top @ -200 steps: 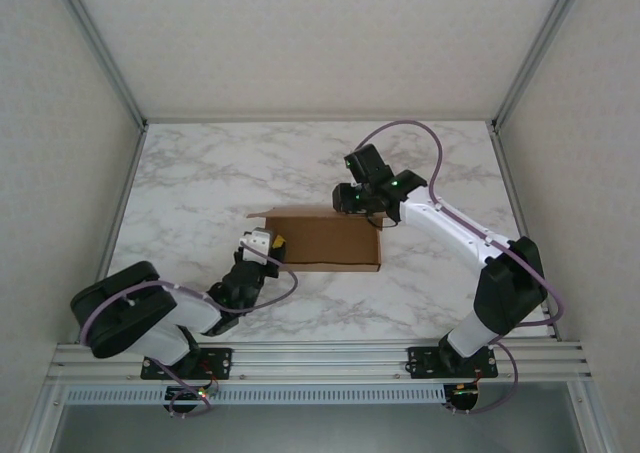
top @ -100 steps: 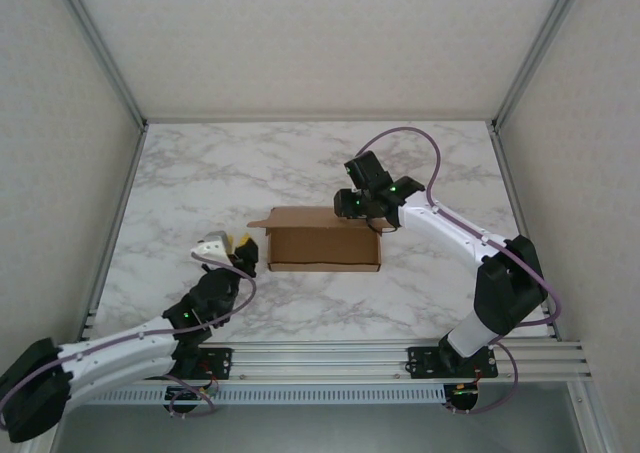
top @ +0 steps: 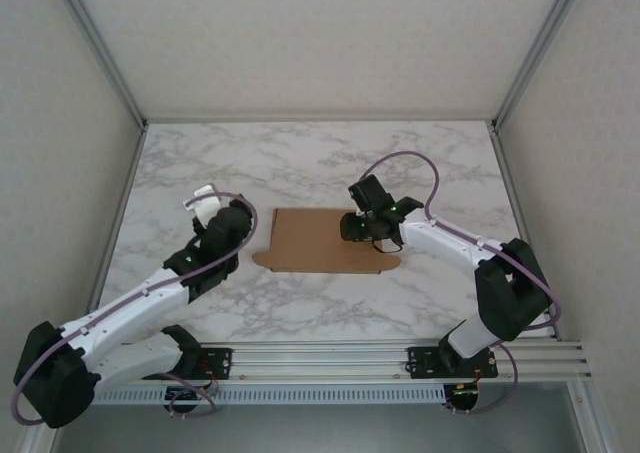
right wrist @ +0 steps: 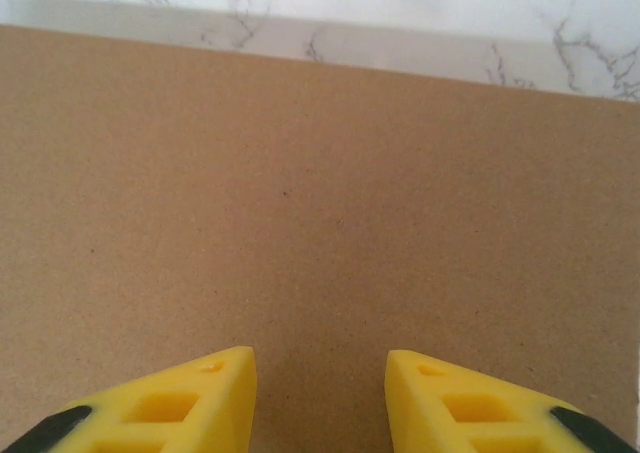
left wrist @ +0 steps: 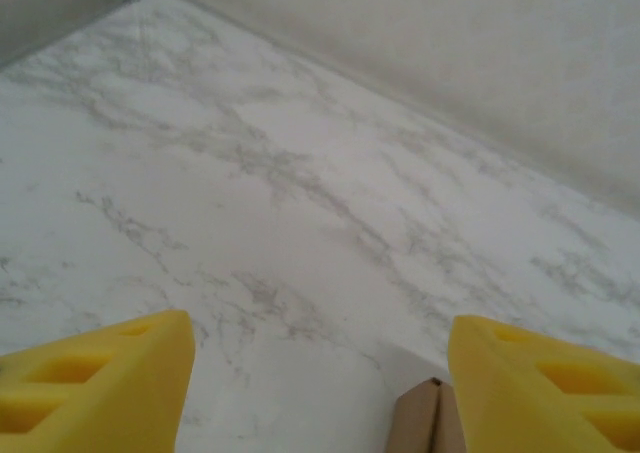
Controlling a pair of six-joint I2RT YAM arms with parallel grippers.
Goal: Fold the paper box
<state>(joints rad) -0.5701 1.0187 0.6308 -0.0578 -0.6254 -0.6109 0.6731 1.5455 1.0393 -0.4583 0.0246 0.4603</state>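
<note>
The paper box (top: pixel 315 241) stands on the marble table (top: pixel 180 173), its brown cardboard lid folded over it, with small tabs at its near corners. My right gripper (top: pixel 352 228) hovers low over the lid's right part, open; in the right wrist view its yellow fingers (right wrist: pixel 170 403) stand apart over bare cardboard (right wrist: pixel 320 173) with nothing between them (right wrist: pixel 320 393). My left gripper (top: pixel 207 203) is left of the box, apart from it, open and empty (left wrist: pixel 320 393). One brown corner of the box (left wrist: pixel 428 421) shows beside its right finger (left wrist: pixel 545 383).
Metal frame posts and white walls close off the table on the left (top: pixel 120 203), right (top: pixel 515 203) and far side (top: pixel 320 121). The aluminium rail (top: pixel 320 358) carrying both arm bases runs along the near edge. Bare marble lies beyond the box.
The box, which was open, now has its lid folded over it. My left arm rose and moved further out to the box's left and its jaws widened. The right gripper shifted slightly nearer.
</note>
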